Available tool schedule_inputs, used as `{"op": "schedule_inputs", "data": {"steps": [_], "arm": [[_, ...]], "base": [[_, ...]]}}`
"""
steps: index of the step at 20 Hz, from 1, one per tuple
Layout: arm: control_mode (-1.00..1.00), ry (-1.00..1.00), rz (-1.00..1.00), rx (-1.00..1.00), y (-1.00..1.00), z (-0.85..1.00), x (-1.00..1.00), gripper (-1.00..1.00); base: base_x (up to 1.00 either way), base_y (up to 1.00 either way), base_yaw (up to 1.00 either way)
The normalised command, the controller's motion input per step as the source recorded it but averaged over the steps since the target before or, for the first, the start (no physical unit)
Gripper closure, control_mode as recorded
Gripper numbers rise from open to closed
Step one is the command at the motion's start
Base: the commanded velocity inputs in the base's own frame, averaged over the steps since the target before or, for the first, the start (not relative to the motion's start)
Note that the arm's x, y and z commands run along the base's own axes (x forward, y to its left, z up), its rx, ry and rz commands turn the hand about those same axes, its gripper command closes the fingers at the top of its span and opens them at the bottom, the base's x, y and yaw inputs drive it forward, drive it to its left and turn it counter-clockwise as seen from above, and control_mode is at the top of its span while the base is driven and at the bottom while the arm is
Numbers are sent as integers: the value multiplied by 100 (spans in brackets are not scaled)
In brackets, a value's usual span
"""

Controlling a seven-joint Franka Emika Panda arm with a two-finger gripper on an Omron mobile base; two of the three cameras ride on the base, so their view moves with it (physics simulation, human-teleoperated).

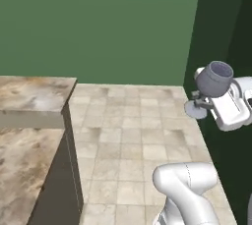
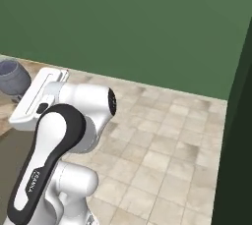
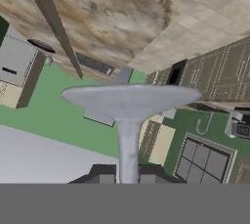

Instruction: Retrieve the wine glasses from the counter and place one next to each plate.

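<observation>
A white robot arm carries one wine glass through a rendered kitchen, its end effector closed on the thin stem. In the left base view the grey-blue glass hangs in the air at the right of the picture, tilted, its rounded bowl up and toward the camera's right and its round foot lower, in front of a dark green wall. The white hand block sits just right of the bowl. Below it lies a beige tiled floor, and at the left edge stands a tan-brown marbled surface with a dark side panel, well apart from the glass.

In the right base view the arm's white and dark links fill the lower left, and the glass's bowl peeks out at the far left edge, just beyond the hand, above a strip of marbled stone. The green wall runs across the top and the tiled floor spreads to the right.

The hand view looks along the stem: the two dark finger tips press against it from either side at the bottom, and the glass's round foot spreads wide across the middle of the picture. Behind it the room appears rolled over, with marbled stone, tiles and green wall.
</observation>
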Motion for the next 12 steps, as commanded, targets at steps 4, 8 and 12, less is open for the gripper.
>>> {"op": "schedule_inputs", "data": {"steps": [4, 8, 12], "arm": [[100, 0, 0, 0, 0, 0, 0, 100], [100, 0, 0, 0, 0, 0, 0, 100], [100, 0, 0, 0, 0, 0, 0, 100]], "base": [[100, -72, 41], [100, -67, 44], [100, -61, 49]]}}
